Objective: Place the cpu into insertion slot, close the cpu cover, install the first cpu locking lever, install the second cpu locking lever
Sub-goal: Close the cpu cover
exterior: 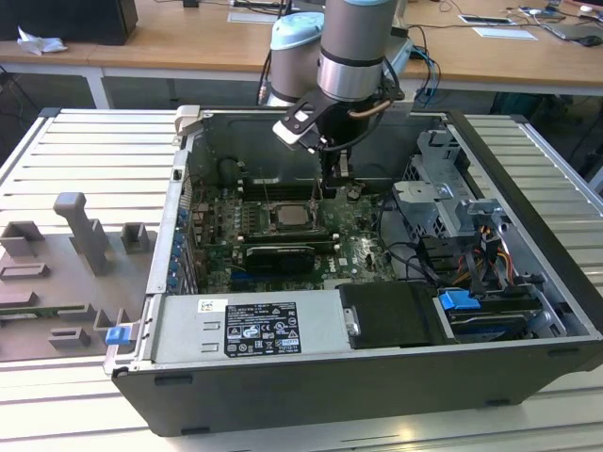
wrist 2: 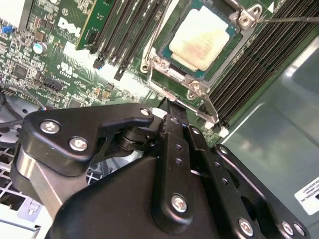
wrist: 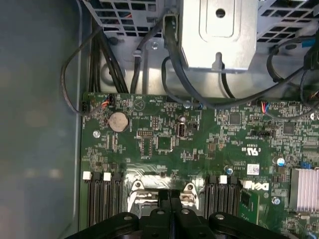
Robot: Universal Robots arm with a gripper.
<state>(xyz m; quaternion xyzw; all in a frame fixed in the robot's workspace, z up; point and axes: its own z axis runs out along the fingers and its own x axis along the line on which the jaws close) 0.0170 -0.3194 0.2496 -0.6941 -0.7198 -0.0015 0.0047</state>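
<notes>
1 fixture plate [exterior: 57, 282]: grey with moulded blocks, on the exterior view's left, outside the computer case [exterior: 311, 395]; well apart from the work.
1 graphics card [exterior: 278, 256]: long and black, near the socket on the board; I judge the wrist should be kept clear of it.
1 cpu [wrist 2: 203, 37]: already seated in the insertion slot [wrist: 137, 191], silvery top up, between 2 banks of memory slots [wrist 2: 124, 30].
1 cpu cover [wrist 2: 174, 74]: stands open at the socket's edge by the fingertips, so only part 1 of the task appears done.
2 levers: thin silver rods. 1 [wrist 2: 289, 20] reaches out past a socket corner; the other [wrist 2: 202, 107] runs along the socket edge nearest the fingertips. I cannot tell whether either is hooked under its catch.
1 gripper [wrist 2: 171, 104]: pincer closed, fingers pressed together with nothing between them. The tip is low at the socket's edge, just beside the nearer lever; I cannot tell whether it touches.
Cover press: the step in hand is likely pushing the cpu cover shut with the closed tip. I judge the tip should sit squarely on the cover's frame, since the tip could slip off sideways. The push should be slow, down until the cover lies flat, keeping off the cpu top and the memory slots.
1 drive cage [exterior: 443, 198]: on the exterior view's right, with loose cables [exterior: 415, 259] near the board; these could snag the wrist.
</notes>
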